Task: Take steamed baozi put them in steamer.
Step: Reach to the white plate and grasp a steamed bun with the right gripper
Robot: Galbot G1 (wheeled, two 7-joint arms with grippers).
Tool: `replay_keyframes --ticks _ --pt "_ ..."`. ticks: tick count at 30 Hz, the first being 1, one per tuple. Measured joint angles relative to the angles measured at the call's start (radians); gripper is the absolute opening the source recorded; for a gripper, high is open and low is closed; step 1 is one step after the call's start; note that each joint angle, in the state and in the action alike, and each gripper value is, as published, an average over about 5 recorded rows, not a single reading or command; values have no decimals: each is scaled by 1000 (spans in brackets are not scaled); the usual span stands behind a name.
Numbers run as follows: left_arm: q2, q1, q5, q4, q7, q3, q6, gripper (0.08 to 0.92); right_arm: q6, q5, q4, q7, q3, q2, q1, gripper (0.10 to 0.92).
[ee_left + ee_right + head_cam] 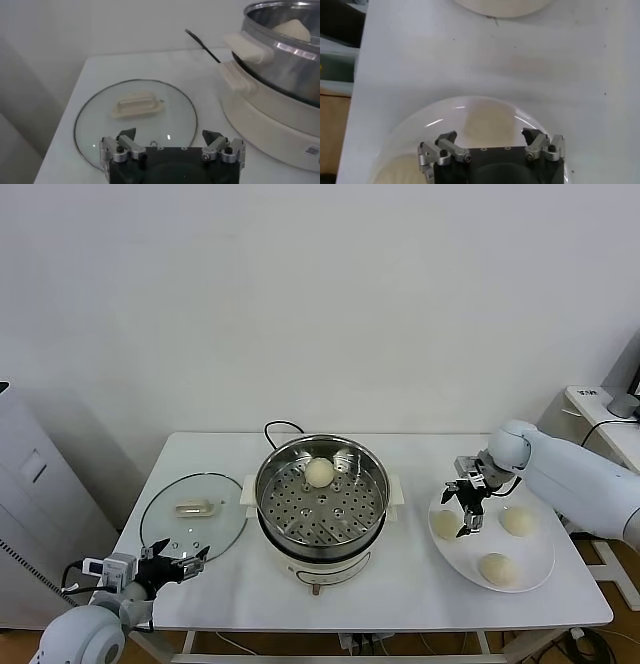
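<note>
The steamer (320, 502), a shiny steel pot with a perforated tray on a white base, stands mid-table with one baozi (319, 472) inside near its far wall. Three more baozi lie on the white plate (470, 552): left (445, 524), right (518, 520), front (497, 568). My right gripper (468, 506) is open and empty over the plate's left part, just above the left baozi. In the right wrist view that baozi (487, 122) lies below, between the open fingers of the right gripper (489, 137). My left gripper (177, 561) is open and idle at the front left.
A round glass lid (193, 516) with a pale handle lies flat left of the steamer; it fills the left wrist view (135, 117) ahead of the left gripper (170, 137). The steamer's black cord (280, 427) runs behind the pot. The table's right edge lies just beyond the plate.
</note>
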Motion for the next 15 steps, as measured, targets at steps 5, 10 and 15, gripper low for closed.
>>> replay_keyframes --ticks 5,10,15 --pt "0 -1 0 3 0 0 -1 823 2 -25 -14 2 30 8 -26 674" --pt "1 0 0 3 0 0 -1 823 5 -45 -15 -1 53 7 -44 589" --pt "3 0 0 2 0 -1 0 823 7 -59 -12 -4 68 5 -54 530"
